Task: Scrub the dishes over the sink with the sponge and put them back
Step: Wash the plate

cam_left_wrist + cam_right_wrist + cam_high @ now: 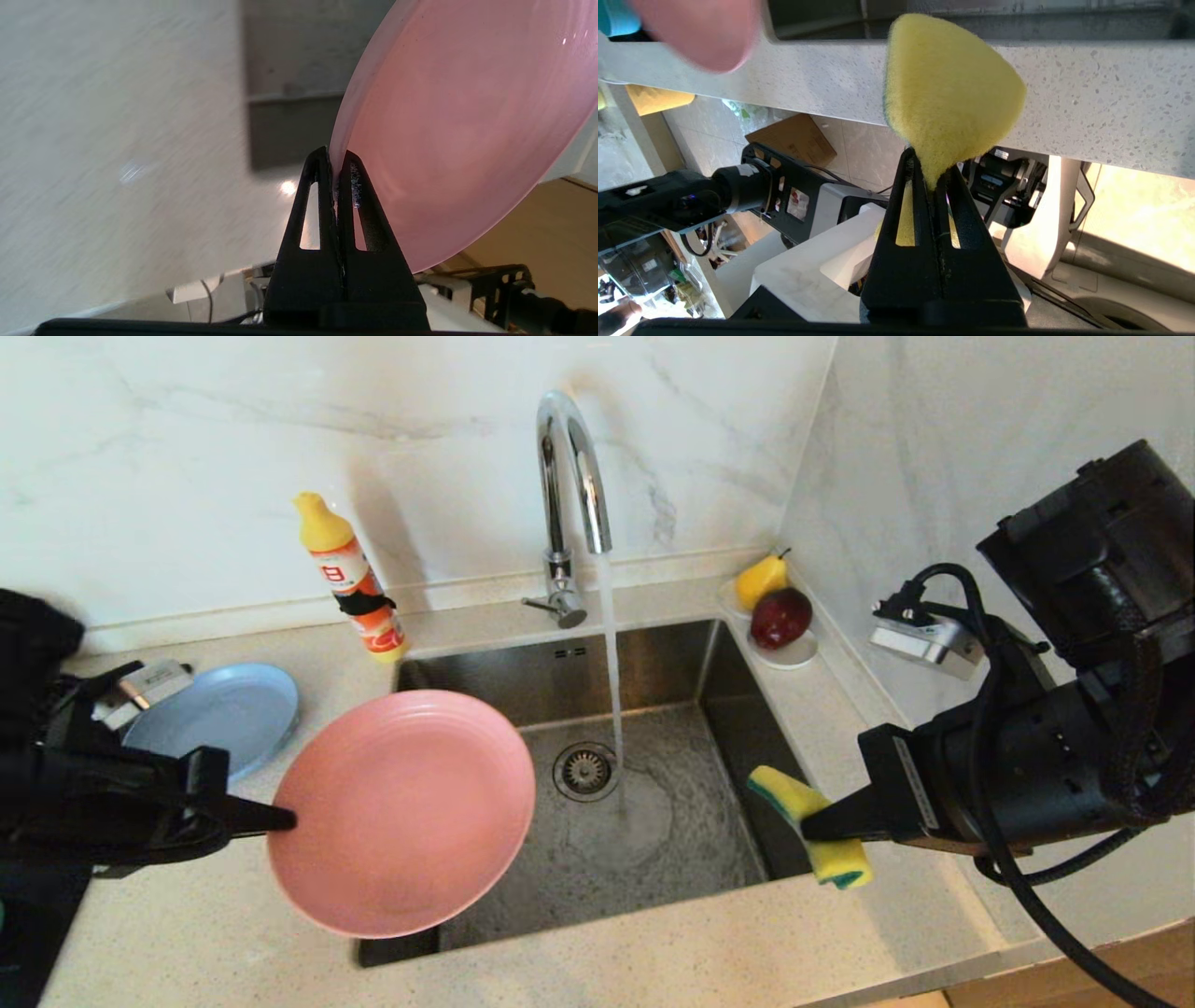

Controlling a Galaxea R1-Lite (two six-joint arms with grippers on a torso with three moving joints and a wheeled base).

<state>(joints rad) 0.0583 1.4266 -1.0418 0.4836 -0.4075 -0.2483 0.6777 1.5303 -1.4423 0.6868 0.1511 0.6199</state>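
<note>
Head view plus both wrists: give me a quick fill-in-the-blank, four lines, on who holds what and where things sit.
1. The left gripper is shut on the rim of the ____ plate.
2. The right gripper pinches the ____ at the sink's right edge.
3. Water from the tap lands beside the ____.
4. The grey-blue plate lies on the counter, ____ of the sink.

Missing words: pink; sponge; drain; left
</note>
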